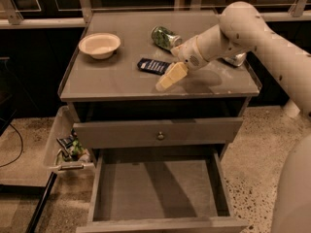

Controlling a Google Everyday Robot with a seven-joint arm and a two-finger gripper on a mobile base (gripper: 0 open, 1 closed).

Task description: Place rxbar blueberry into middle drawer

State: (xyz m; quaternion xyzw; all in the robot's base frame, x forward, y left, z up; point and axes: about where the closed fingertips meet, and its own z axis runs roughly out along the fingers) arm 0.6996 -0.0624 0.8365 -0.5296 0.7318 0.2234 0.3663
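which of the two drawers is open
The middle drawer, the lower one, pulled out with its bare floor showing; the drawer front with the knob above is shut. The gripper hovers over the cabinet top by the rxbar blueberry.

We see a grey cabinet top [112, 79] with a pale bowl [99, 44] at its far left. A green can [164, 37] lies on its side at the far middle, just beyond the gripper [164, 83], which hangs over the top's near middle. A silver can [235, 59] sits at the right, partly hidden. Below, a closed drawer front [121, 134] bears a round knob [160, 136]. A clear bin [54, 144] of packets sits at the cabinet's left, above speckled floor [262, 144].
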